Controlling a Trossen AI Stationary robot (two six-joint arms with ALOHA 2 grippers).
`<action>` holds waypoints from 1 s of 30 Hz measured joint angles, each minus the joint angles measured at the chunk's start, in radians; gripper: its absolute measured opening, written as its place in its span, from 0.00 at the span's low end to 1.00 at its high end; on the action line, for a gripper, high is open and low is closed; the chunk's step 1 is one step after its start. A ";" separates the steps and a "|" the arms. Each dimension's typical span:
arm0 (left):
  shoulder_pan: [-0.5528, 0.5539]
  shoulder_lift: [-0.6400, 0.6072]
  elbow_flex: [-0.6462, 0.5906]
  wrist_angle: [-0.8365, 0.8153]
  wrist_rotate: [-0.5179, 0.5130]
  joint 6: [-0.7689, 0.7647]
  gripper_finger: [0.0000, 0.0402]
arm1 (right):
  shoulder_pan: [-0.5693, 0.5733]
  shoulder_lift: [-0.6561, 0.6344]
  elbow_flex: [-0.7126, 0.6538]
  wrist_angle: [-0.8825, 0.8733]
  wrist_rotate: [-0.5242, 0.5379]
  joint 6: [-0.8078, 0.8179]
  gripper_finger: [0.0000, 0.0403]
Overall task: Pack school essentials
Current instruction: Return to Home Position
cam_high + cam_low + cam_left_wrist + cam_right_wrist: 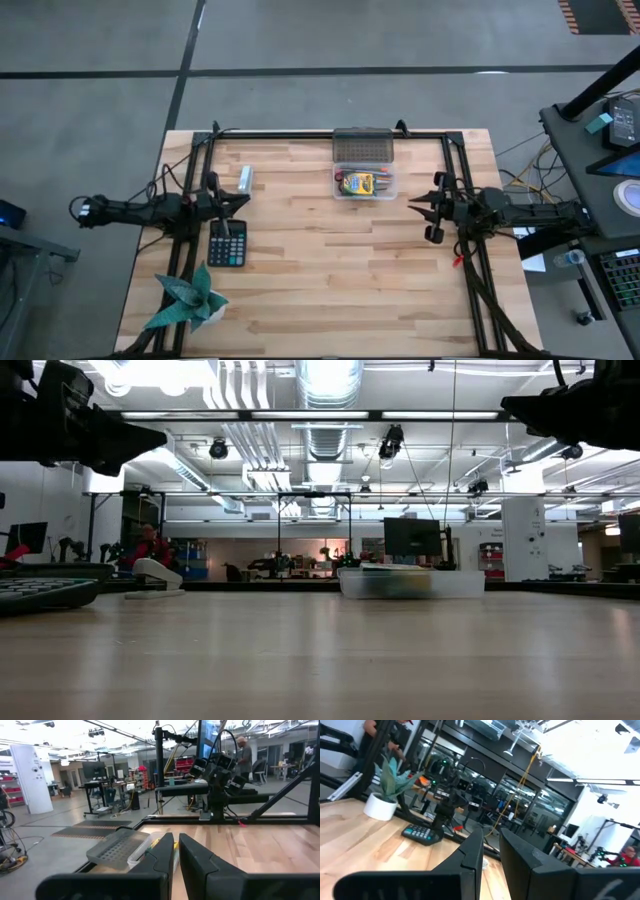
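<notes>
A clear plastic box (365, 184) stands at the table's far middle, its grey lid (364, 148) lying open behind it. Inside lies the yellow-green crayon box (357, 183) with a few small items that I cannot tell apart. The box also shows in the low view (410, 582) and the left wrist view (135, 859). My left gripper (238, 203) (176, 847) hovers over the table's left side, open by a narrow gap. My right gripper (425, 212) (491, 845) hovers over the right side, open. Both point at the table's middle and hold nothing.
A black calculator (227, 243) (40, 592) lies just near-side of my left gripper. A green folded-paper plant (190, 298) in a white pot (379, 806) stands at the near left corner. A small white stapler-like thing (245, 178) lies far left. Bare wood (340, 270) spans the middle and near side.
</notes>
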 joint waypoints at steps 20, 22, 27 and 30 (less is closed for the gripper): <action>0.000 0.006 -0.002 0.003 0.000 0.000 0.03 | 0.000 0.007 0.000 -0.208 0.100 0.445 0.13; 0.000 0.006 -0.002 0.003 0.000 0.000 0.03 | 0.000 0.007 0.000 -0.227 0.100 0.486 0.13; 0.000 0.006 -0.003 0.003 -0.001 0.000 0.03 | 0.000 0.007 0.000 -0.256 0.098 0.575 0.13; 0.000 0.006 -0.003 0.003 -0.001 0.000 0.03 | 0.000 0.007 0.000 -0.254 0.098 0.569 0.13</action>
